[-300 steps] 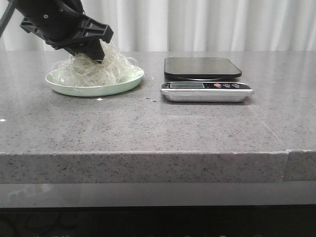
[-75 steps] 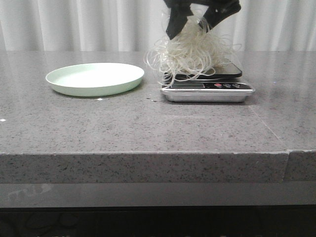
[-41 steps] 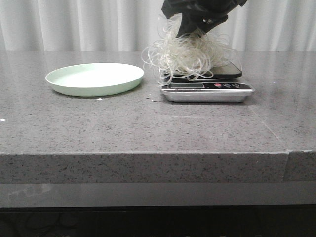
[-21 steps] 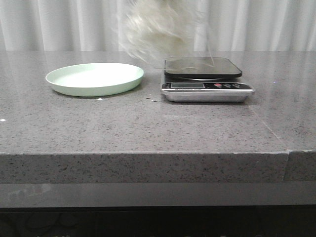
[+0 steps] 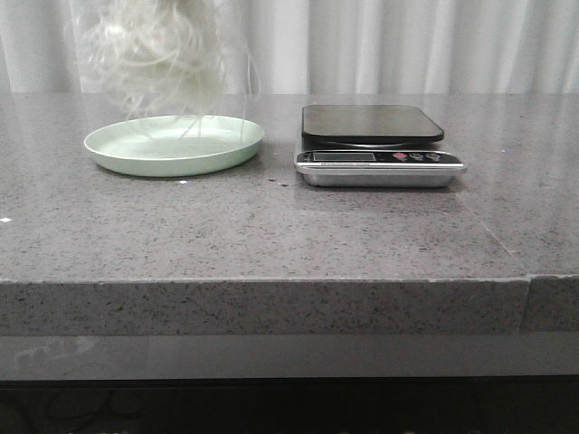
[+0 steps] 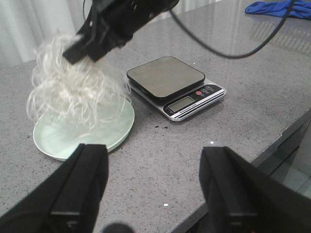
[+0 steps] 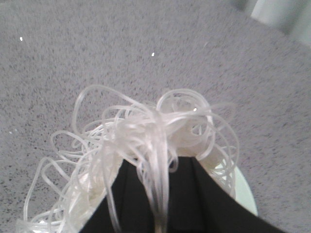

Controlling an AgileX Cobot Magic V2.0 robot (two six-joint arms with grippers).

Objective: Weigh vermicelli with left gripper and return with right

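Your grey stone table (image 5: 289, 235) carries a pale green plate (image 5: 174, 145), with a kitchen scale (image 5: 375, 145) just beside it, its black platform bare.

Above the plate hangs the vermicelli (image 5: 154, 54), a pale, blurred clump whose long axis runs top to bottom; loose strands trail down toward the plate. Whether they touch it, you cannot tell.

In the left wrist view, your right gripper (image 6: 92, 41) pinches the vermicelli (image 6: 73, 92) by its top, so the clump hangs below the claw, over the plate (image 6: 82, 133). The right wrist view shows the black fingers (image 7: 131, 204) closed on the looping strands (image 7: 146, 131).

Your left gripper (image 6: 153, 174) stands wide apart and holds nothing, near the table's front edge, well apart from the plate.
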